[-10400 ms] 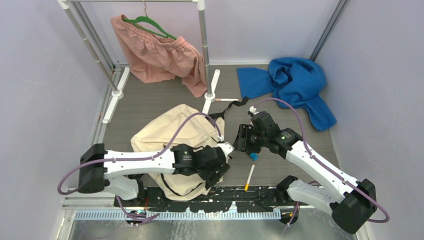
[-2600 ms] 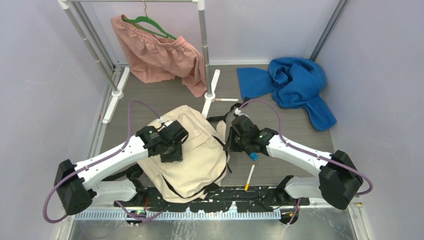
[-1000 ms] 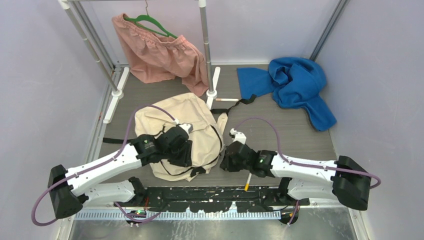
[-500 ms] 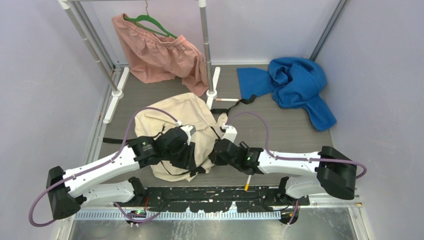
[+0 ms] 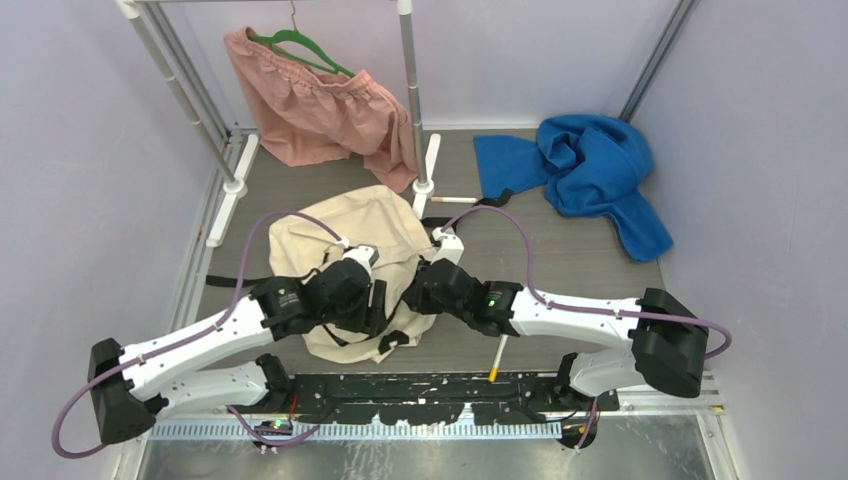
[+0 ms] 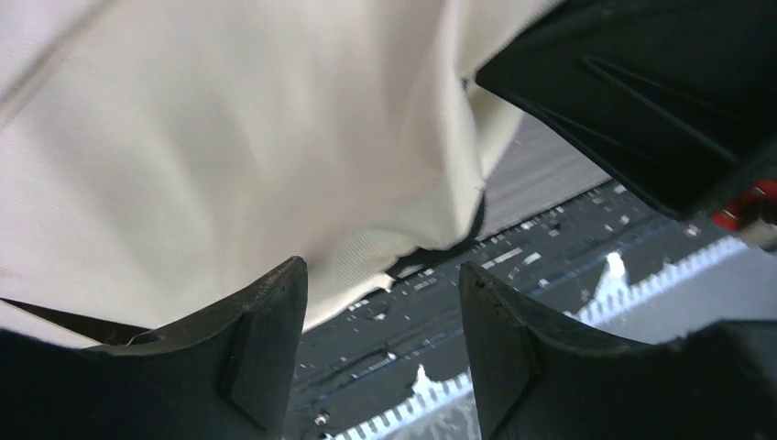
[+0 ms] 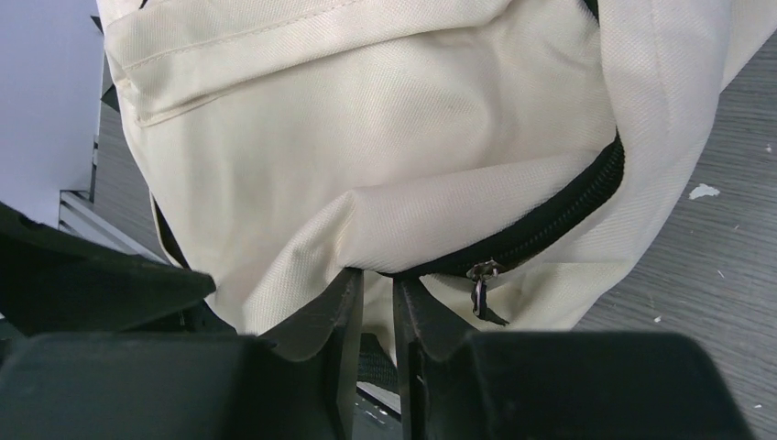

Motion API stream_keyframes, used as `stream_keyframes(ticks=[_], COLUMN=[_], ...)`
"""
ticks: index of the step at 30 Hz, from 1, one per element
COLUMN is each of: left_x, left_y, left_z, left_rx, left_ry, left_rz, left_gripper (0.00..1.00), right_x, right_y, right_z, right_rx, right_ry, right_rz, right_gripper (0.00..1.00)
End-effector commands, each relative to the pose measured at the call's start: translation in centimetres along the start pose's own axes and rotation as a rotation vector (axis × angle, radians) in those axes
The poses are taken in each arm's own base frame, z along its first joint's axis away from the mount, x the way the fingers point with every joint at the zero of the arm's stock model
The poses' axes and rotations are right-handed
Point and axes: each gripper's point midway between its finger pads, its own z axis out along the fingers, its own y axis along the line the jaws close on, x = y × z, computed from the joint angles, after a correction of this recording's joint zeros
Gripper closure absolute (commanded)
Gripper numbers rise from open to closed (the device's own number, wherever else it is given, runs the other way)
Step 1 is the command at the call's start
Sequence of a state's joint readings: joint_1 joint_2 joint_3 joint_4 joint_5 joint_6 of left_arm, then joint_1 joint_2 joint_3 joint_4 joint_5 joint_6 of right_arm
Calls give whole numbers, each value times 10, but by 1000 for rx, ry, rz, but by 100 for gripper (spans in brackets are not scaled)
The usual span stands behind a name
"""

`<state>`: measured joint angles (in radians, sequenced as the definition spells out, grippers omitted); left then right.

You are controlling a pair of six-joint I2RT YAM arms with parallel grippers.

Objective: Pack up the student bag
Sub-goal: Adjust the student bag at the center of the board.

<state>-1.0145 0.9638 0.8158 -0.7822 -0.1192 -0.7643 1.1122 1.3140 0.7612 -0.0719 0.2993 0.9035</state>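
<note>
Cream fabric is filling both wrist views: the right gripper point(image 7: 376, 284) is pinching a fold of the student bag point(image 5: 335, 235) by its black zipper point(image 7: 550, 223), having closed on it a moment ago. The left gripper point(image 6: 380, 280) is open less wide than before, over the bag's near edge on the grey table point(image 5: 580, 265).
</note>
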Motion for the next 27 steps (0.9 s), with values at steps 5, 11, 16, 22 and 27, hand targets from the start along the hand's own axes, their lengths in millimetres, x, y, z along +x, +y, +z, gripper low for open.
stream_keyframes(ticks=[5, 11, 16, 22, 27], left_x=[-23, -28, -39, -60, -91], left_y=[15, 9, 13, 26, 25], left_z=[20, 28, 27, 13, -1], left_rx=[-151, -140, -184, -261, -163], left_ry=[-47, -49, -77, -97, -145], left_rz=[103, 139, 156, 132, 16], left_gripper=[37, 41, 74, 100, 100], right_x=[-24, -30, -30, -23, -12], right_y=[14, 7, 6, 9, 24], right_z=[-1, -6, -9, -12, -18], right_rx=[-55, -40, -41, -78, -131], right_ry=[-59, -77, -80, -55, -65], right_rz=[39, 48, 53, 47, 29], right_gripper=[75, 74, 74, 69, 69])
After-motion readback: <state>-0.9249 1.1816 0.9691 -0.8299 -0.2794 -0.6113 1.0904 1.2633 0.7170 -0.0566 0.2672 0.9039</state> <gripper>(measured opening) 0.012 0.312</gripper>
